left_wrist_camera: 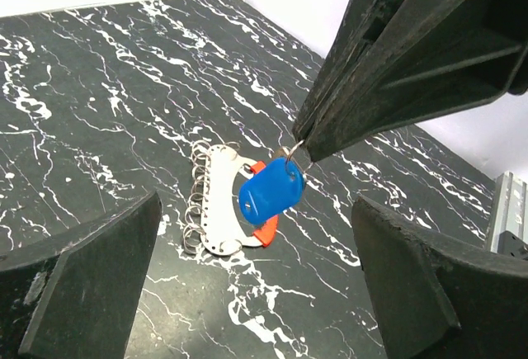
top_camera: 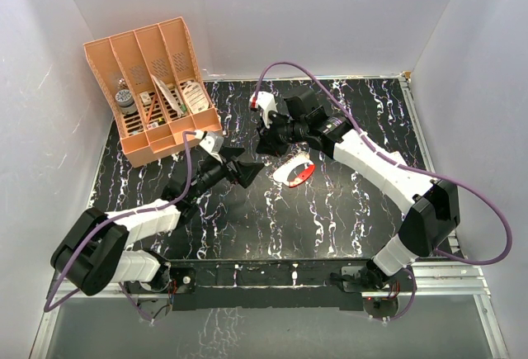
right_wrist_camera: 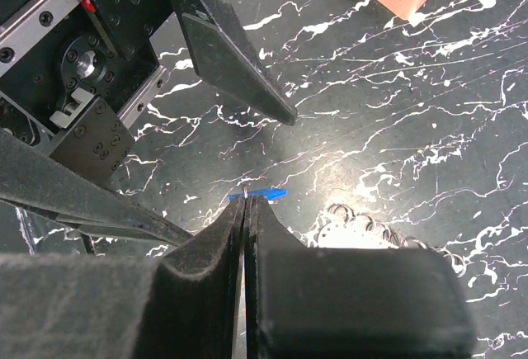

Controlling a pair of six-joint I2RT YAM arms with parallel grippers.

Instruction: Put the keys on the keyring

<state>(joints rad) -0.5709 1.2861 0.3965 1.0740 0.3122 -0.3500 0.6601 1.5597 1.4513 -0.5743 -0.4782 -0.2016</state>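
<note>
My right gripper [right_wrist_camera: 247, 204] is shut on the thin wire ring of the key [left_wrist_camera: 271, 194], whose blue head hangs below the fingertips, above the table. The keyring [left_wrist_camera: 221, 202] lies flat on the black marble table just beneath: a pale plate edged with several small wire rings and a red side [top_camera: 299, 171]. My left gripper [left_wrist_camera: 256, 235] is open wide, its fingers [left_wrist_camera: 91, 285] on either side of the hanging key and apart from it. From the top view the key is hidden by the right gripper [top_camera: 266, 140], with the left gripper [top_camera: 250, 169] close beside it.
An orange desk organizer [top_camera: 157, 87] with small items stands at the back left. White walls close in the table on three sides. The metal rail [right_wrist_camera: 82, 62] carrying the arm bases runs along the near edge.
</note>
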